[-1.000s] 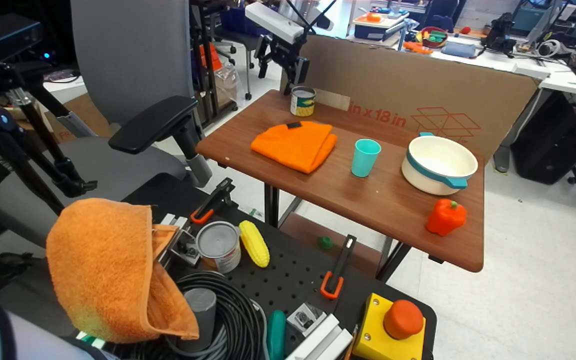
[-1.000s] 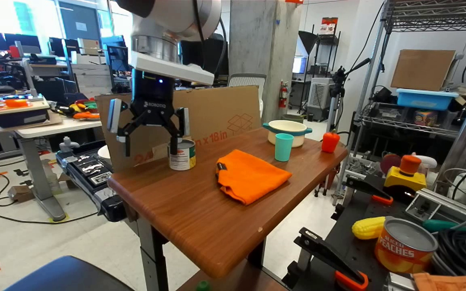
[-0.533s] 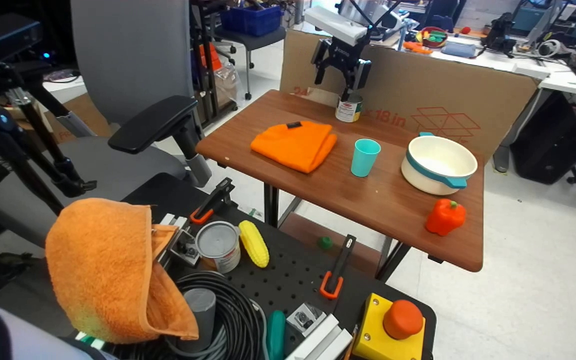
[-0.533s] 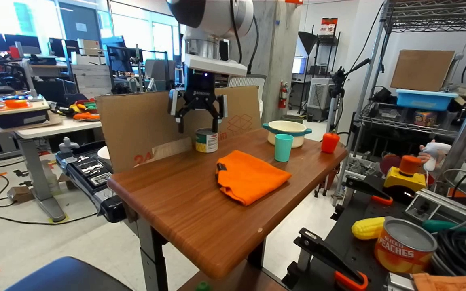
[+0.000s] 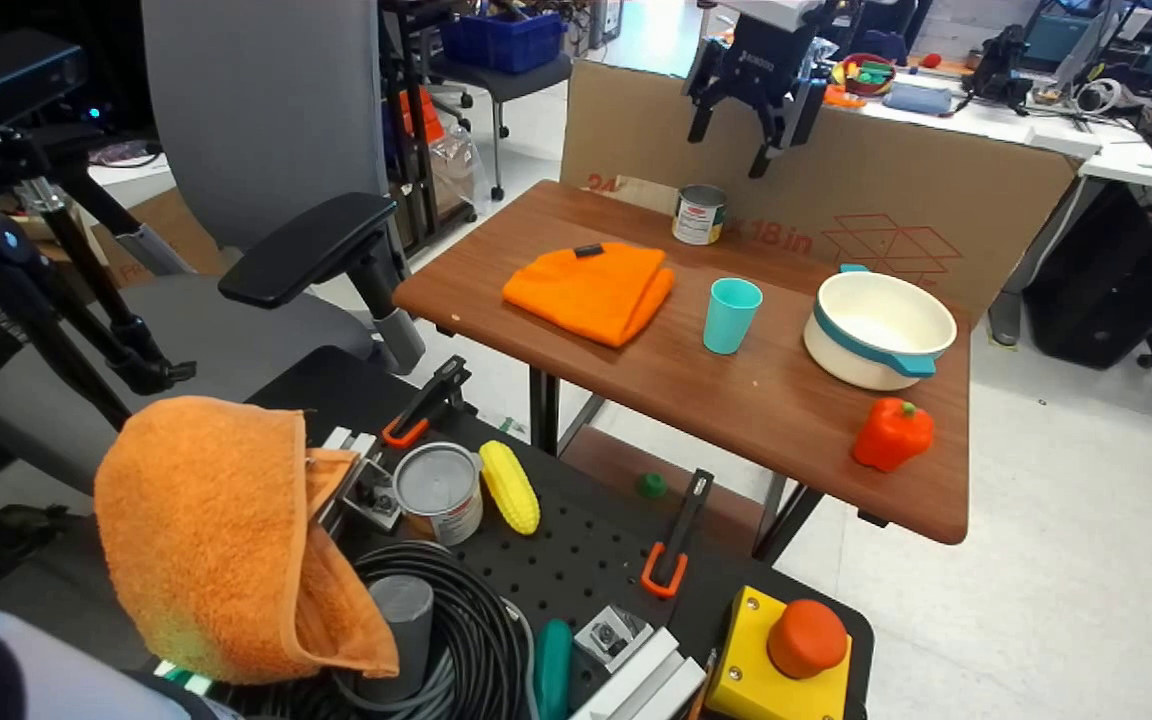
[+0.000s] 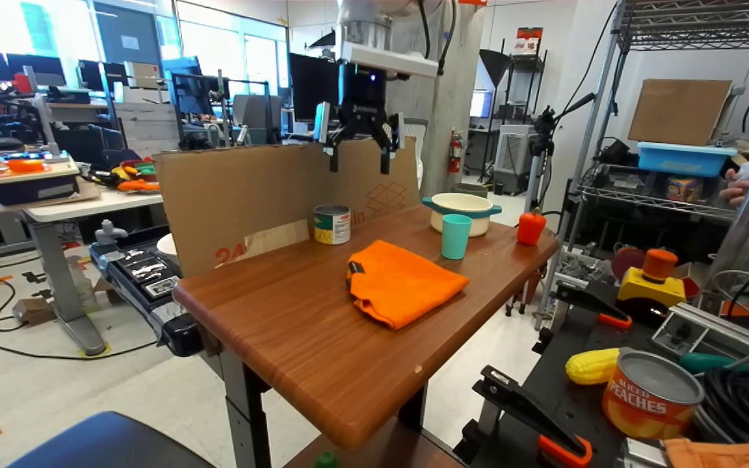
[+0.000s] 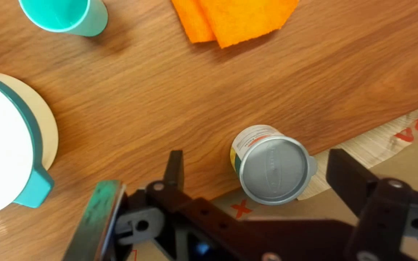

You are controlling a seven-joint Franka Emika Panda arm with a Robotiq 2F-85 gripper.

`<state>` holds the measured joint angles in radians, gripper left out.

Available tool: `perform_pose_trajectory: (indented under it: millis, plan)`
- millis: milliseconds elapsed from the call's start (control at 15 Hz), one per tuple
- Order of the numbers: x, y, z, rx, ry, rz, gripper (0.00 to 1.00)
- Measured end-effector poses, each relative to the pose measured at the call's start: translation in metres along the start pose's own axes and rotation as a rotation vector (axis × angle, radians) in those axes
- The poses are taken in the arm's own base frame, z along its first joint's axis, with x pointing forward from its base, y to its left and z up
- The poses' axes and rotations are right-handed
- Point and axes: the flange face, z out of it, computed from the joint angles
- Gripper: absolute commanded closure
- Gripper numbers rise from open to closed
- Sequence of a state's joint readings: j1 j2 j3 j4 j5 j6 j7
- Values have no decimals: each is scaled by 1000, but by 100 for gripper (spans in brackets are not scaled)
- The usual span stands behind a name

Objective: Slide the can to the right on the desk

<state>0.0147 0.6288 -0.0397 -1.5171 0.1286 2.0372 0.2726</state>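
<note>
The gripper [image 6: 359,170] hangs above the desk [image 6: 283,318], its fingers [image 7: 174,168] spread wide and holding nothing — higher than the can [image 6: 331,225] and apart from it. The can stands upright on the desk, just beside the cardboard panel [image 6: 238,188] along one long edge; whether those two touch, I cannot tell. In the wrist view its grey lid [image 7: 274,168] shows between the fingers, lower than they are. A folded orange cloth [image 6: 404,284] lies near the can, and a teal cup [image 6: 456,236] stands upright between that cloth and a cream pot [image 5: 861,372] with teal handles [image 5: 911,366]. A red pepper [image 5: 893,436] sits near the pot, close to a corner of the desk — well apart from the can.
</note>
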Motion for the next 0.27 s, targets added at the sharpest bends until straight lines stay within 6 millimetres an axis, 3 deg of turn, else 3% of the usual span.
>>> perform_pose_trajectory:
  millis: [133,267]
  plan:
    - [-18,-8,-20,-13,14,-8,0]
    - [-28,-10,-27,-16,16,-10,0]
